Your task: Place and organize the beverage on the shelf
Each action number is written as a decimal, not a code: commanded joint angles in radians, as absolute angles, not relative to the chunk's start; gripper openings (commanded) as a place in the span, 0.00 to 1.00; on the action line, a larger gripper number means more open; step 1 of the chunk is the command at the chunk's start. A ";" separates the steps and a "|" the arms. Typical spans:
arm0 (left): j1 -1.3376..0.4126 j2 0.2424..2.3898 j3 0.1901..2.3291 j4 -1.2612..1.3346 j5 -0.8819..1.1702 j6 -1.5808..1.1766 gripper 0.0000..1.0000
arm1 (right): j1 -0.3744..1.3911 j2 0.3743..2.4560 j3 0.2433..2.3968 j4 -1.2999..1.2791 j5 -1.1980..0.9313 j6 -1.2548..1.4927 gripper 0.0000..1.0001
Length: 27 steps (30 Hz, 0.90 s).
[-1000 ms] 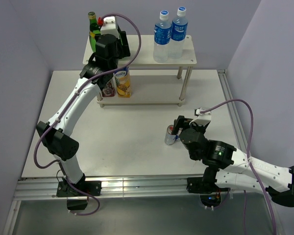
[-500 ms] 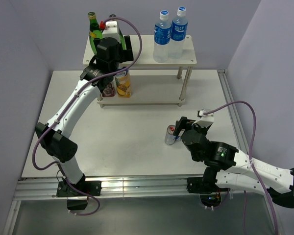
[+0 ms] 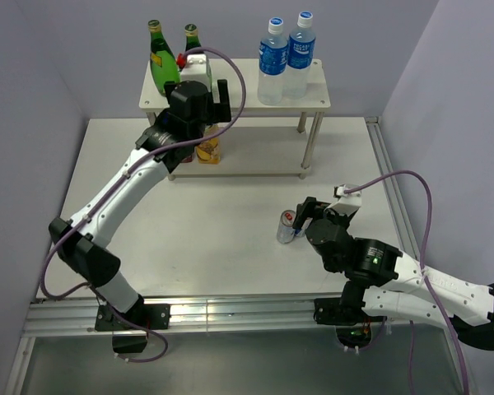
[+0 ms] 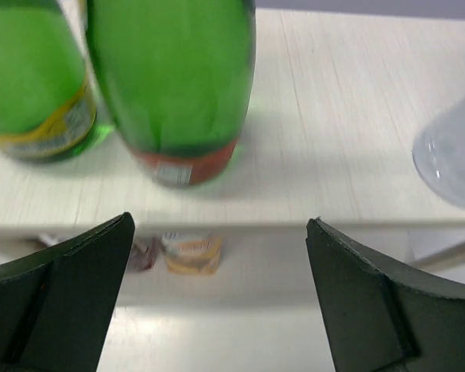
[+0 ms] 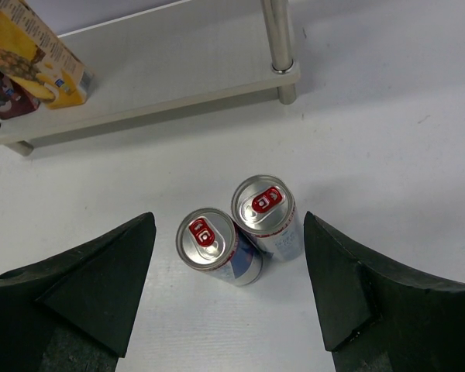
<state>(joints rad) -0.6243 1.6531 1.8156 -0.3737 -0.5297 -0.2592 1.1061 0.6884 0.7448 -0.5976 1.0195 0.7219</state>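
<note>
Once shut, L fingers (image 4: 62, 302) off bottle (image 4: 174, 77)

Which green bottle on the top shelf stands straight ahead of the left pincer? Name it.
The red-banded bottle, centred ahead of the open left pincer; the yellow-labelled bottle stands off to the left.

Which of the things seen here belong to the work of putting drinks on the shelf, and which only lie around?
For the job: shelf; two green bottles; two blue-label bottles; juice cartons; two cans.
Just there: table; purple cables; metal rail.
</note>
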 commanded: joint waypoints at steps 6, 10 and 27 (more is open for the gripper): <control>-0.661 1.338 1.579 -0.434 -0.597 -0.330 0.99 | 1.104 0.693 0.758 -0.612 1.023 0.761 0.83; -0.701 1.148 1.343 -0.392 -0.484 -0.408 0.99 | 1.104 0.698 0.749 -0.650 1.020 0.804 0.83; -1.235 1.167 0.465 0.545 -0.420 -0.585 0.99 | 1.019 0.695 0.715 -0.634 0.917 0.821 0.87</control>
